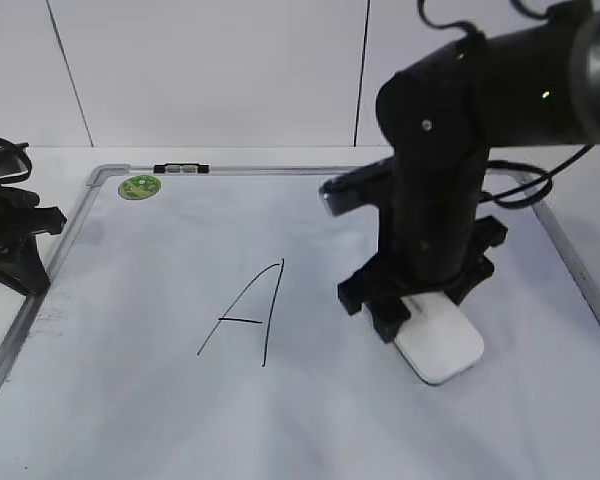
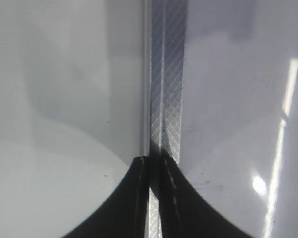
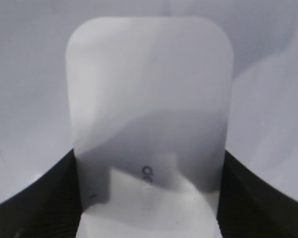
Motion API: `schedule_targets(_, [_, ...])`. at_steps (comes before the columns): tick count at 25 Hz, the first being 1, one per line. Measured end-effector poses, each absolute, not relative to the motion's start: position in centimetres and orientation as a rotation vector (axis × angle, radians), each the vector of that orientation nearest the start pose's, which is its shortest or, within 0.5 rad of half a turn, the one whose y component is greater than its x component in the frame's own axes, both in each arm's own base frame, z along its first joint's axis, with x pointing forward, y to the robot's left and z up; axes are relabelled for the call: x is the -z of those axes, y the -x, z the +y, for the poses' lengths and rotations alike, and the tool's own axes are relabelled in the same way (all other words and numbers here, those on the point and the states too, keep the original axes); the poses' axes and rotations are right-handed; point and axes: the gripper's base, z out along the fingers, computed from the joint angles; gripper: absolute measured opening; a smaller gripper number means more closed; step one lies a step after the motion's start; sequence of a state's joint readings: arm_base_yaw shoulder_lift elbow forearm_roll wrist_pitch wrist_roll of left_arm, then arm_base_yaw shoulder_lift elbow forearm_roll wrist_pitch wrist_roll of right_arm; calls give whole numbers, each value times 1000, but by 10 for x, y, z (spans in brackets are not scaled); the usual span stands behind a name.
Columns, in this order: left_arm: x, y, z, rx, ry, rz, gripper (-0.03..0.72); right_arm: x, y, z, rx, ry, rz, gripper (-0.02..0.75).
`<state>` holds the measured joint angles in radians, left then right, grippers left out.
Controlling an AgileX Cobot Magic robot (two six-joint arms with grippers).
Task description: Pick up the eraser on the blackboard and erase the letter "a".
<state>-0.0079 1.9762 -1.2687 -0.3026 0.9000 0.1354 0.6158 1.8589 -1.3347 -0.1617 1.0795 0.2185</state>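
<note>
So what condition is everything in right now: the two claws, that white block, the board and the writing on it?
Right gripper: above the board, shut on the eraser.
Eraser: lifted off the blackboard, clamped by its sides.
Left gripper: shut, empty, over the board's frame.
Blackboard: lying flat.
Capital "A": intact, unsmudged.
Letter "a": not visible anywhere.
Green sticker: stuck at the far left corner.

A pale grey panelled wall (image 1: 210, 70) rises behind the white worktop (image 1: 60, 158), split by two thin dark vertical seams (image 1: 362, 70). Light is soft and even, and the worktop meets the wall's base.
</note>
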Motion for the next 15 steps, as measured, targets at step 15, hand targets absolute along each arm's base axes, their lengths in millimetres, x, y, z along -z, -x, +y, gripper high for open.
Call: schedule_targets(15, [-151,-370,-24,365,61,3054,32,-295,-295,158,242,249,2644,529])
